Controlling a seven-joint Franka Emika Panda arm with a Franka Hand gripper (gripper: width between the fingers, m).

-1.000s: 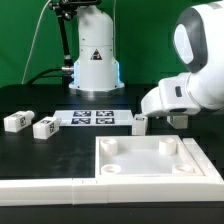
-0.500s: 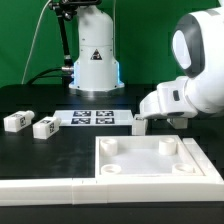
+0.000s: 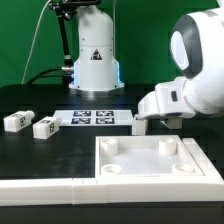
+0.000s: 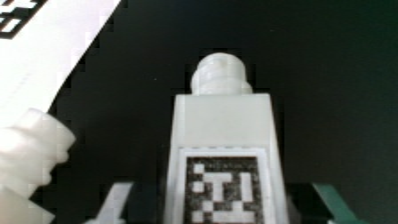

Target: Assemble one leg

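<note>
One leg (image 3: pixel 140 124) at the marker board's (image 3: pixel 95 118) end, exterior view's right | gripper (image 4: pixel 222 205) straddles another leg beside it; we read fingers (image 4: pixel 119 200) apart, gap each side | two more legs (image 3: pixel 16 121) (image 3: pixel 45 127) beyond opposite end

white leg (image 4: pixel 221 130) w/ blk-n-wht square tag (image 4: pixel 221 186); black table (image 3: pixel 60 155).

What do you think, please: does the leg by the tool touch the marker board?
Apart: the wrist view shows bare black table between the leg and the marker board.
</note>
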